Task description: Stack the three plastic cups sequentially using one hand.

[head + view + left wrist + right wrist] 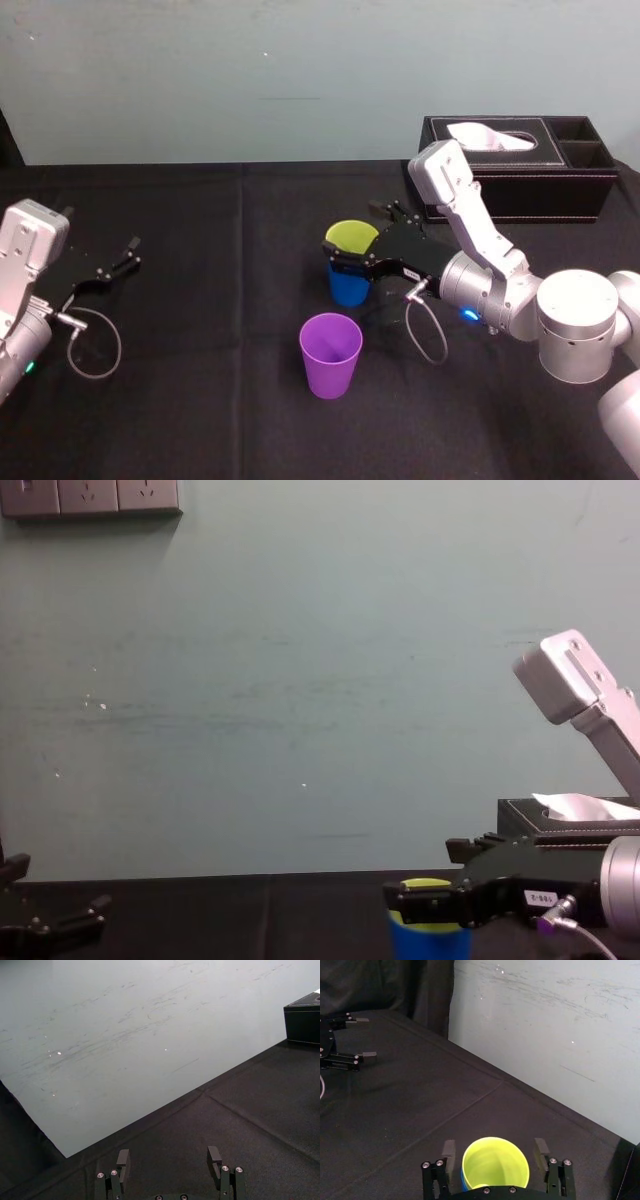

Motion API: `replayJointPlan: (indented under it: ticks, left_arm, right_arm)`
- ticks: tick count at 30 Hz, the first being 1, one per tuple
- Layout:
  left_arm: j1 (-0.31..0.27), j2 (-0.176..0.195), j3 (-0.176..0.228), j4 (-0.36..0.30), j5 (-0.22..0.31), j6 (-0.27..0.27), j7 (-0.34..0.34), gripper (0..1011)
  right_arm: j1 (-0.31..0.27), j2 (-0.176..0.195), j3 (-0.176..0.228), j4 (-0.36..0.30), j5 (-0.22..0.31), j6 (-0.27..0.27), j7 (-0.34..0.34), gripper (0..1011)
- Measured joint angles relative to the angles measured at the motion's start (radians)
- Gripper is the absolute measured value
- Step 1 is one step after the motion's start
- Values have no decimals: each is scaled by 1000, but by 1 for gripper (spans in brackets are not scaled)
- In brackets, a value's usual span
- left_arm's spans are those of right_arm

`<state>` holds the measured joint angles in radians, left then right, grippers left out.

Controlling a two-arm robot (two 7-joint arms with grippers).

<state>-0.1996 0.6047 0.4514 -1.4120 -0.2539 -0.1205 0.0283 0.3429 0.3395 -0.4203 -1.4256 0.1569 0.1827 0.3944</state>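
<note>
Right end effector (494, 1146) spread astride lime cup (495, 1167); label (541, 898) illegible; left end effector (168, 1154) spread.

Robot lab bench, black-draped table (200, 300), bare wall (300, 680), sockets (90, 497)

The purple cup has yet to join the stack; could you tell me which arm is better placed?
Right. The right gripper straddles the yellow-green cup nested in the blue cup, close beside the purple cup; the left gripper sits far off at the left.
</note>
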Motion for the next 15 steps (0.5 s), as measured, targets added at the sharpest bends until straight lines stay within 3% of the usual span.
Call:
replayJointPlan:
  ticks: [3, 15]
  left_arm:
    - [0, 0, 0, 0, 0, 0, 0, 1010]
    - [0, 0, 0, 0, 0, 0, 0, 1010]
  right_arm:
    - [0, 0, 0, 0, 0, 0, 0, 1004]
    - [0, 0, 0, -1, 1, 0, 0, 1004]
